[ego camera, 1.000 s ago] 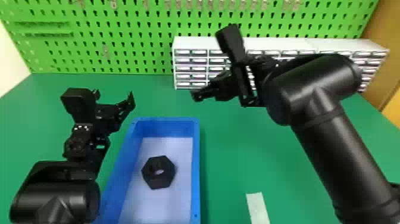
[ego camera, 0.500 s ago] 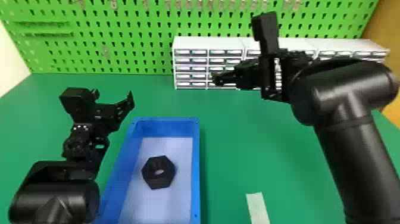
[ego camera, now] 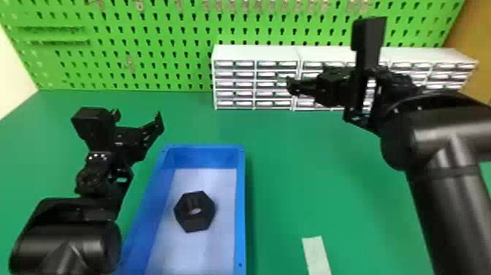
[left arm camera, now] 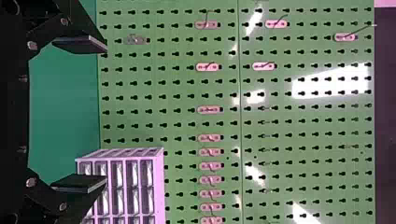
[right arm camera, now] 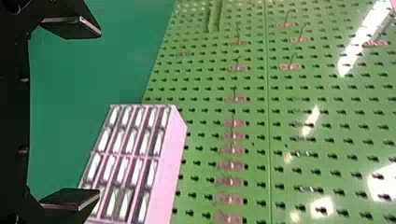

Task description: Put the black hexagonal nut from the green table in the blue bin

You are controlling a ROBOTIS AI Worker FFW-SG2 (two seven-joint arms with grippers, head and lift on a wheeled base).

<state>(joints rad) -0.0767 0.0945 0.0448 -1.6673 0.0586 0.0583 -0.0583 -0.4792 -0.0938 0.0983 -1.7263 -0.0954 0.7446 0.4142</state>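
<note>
While released, right gripper (right arm camera: 99, 112): hung well apart from the bin, spread wide.
Left gripper (left arm camera: 105, 114): hung beside the bin, likewise spread on nothing.
Black hexagonal nut (ego camera: 195, 223): lay inside blue bin (ego camera: 240, 219); looked stiff, hardly fragile, perhaps slippery, of uncertain weight.
Nut hold: seemed best across opposite flats, avoiding corners.

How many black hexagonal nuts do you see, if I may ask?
1: the black hexagonal nut lies on the floor of the blue bin; the bin's near end is cut off, so others may be hidden.
</note>
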